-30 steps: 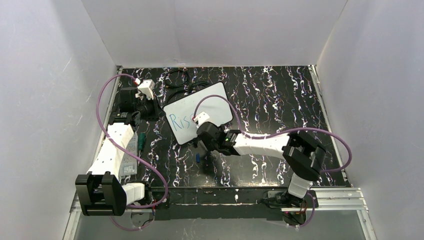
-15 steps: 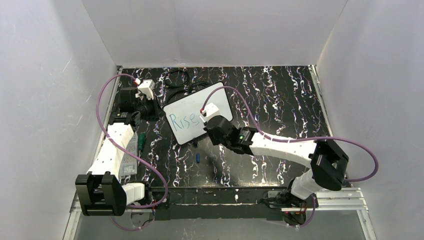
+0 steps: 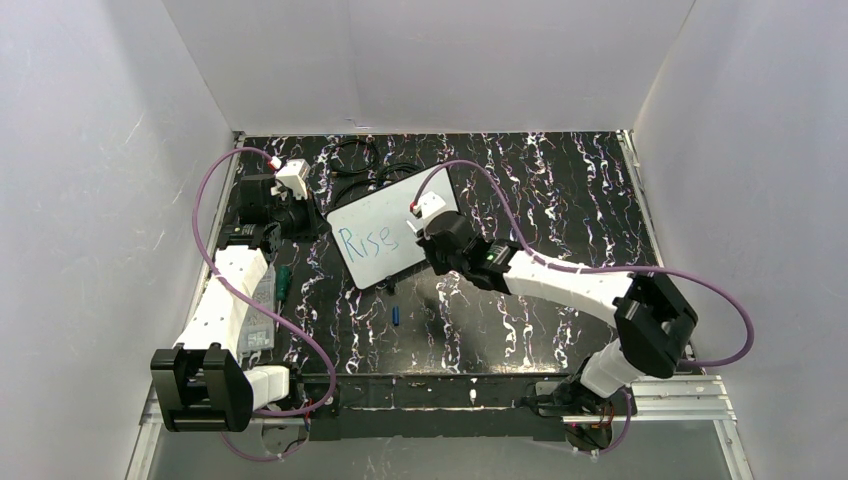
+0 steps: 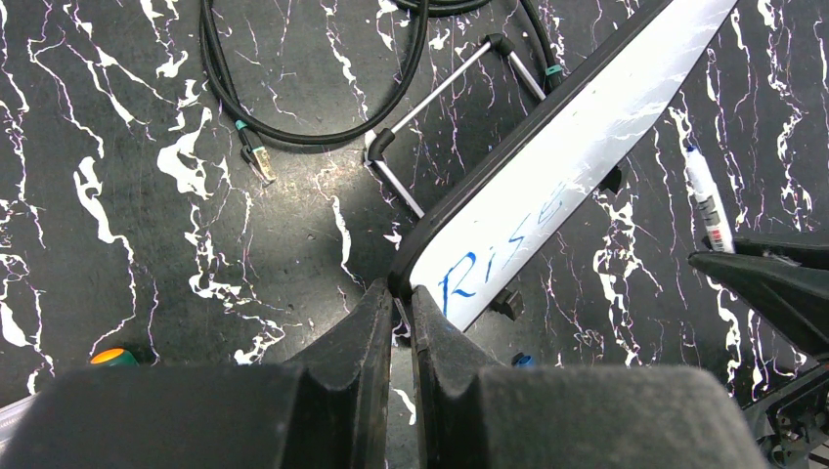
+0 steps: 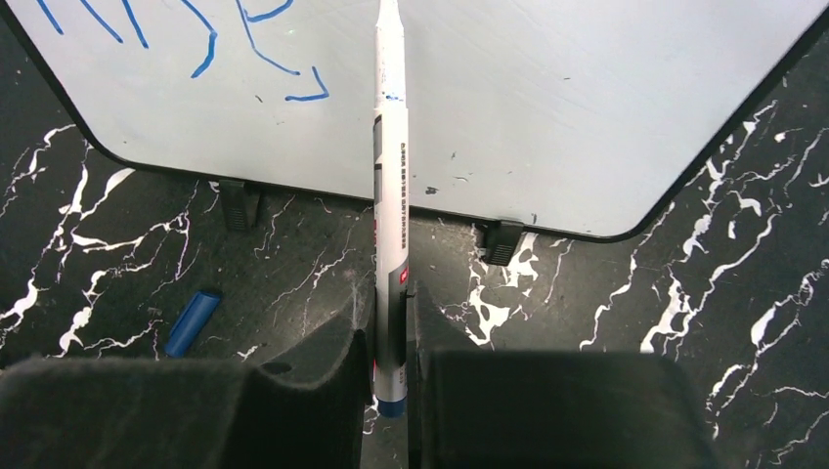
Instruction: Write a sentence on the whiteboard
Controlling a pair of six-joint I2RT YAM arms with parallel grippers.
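The whiteboard (image 3: 380,215) stands tilted on small feet at the table's back middle. The sentence in blue reads "Rise" (image 3: 364,241) on its left half. My left gripper (image 3: 318,222) is shut on the board's left corner; the left wrist view shows the jaws (image 4: 401,293) pinching the board's dark edge (image 4: 587,127) beside the lettering (image 4: 499,259). My right gripper (image 3: 430,235) is shut on a white marker (image 5: 389,176), which points at the board (image 5: 587,98) just right of the last letter (image 5: 283,78). The marker's tip shows in the left wrist view.
A blue marker cap (image 3: 397,316) lies on the black marbled table in front of the board. A green screwdriver (image 3: 283,283) and a clear packet (image 3: 262,310) lie by the left arm. Black cables (image 3: 365,160) and a wire stand (image 4: 440,98) sit behind the board.
The lettering grew from "Ris" to "Rise". My right gripper moved right and toward the back along the board with the marker. The left gripper stayed on the corner.
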